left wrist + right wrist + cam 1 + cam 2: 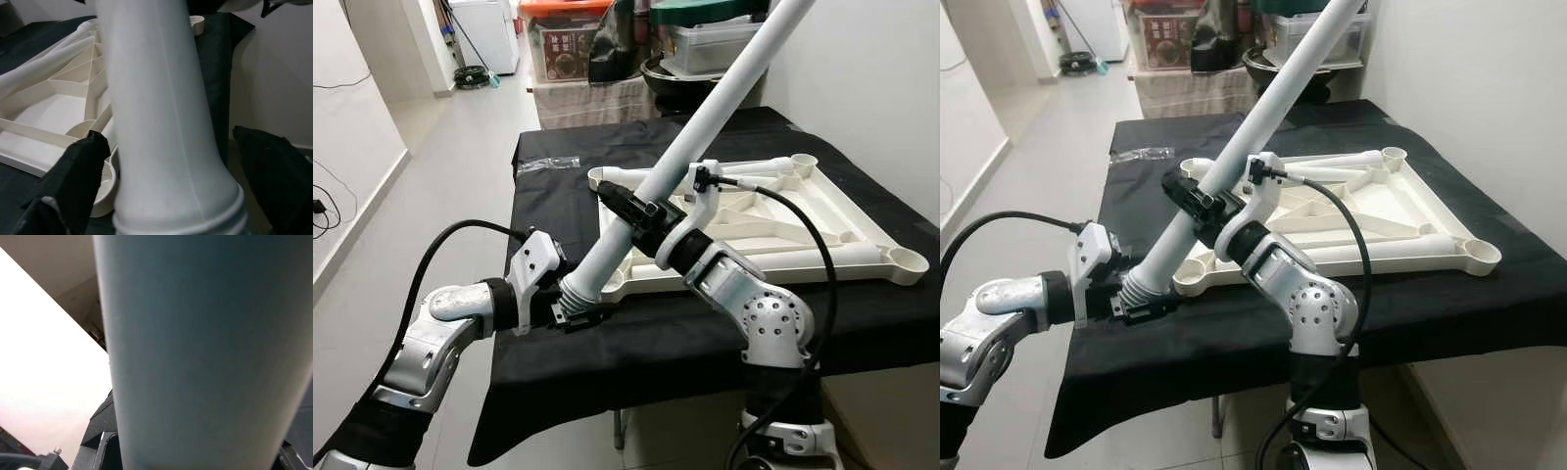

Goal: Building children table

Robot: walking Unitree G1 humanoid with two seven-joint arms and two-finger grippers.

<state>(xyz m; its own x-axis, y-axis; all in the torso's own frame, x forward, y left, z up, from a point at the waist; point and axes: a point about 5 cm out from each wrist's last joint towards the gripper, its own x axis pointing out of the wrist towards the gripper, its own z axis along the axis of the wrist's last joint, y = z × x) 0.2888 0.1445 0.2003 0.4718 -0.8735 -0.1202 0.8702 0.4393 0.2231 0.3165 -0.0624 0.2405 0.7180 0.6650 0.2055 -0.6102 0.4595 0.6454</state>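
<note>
Fitting a leg: right hand (631, 211) clamped around table leg (705, 116), left hand open around it; next, steering threaded end into tabletop (803, 230) corner socket.

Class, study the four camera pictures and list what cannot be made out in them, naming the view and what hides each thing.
- Upper end of the long white plastic table leg: cut off by the top edge of both eye views.
- Right end effector fingers: right wrist view, blocked by the leg.
- Near corner socket of the upturned cream plastic tabletop: left eye view, partly hidden behind the leg.
</note>
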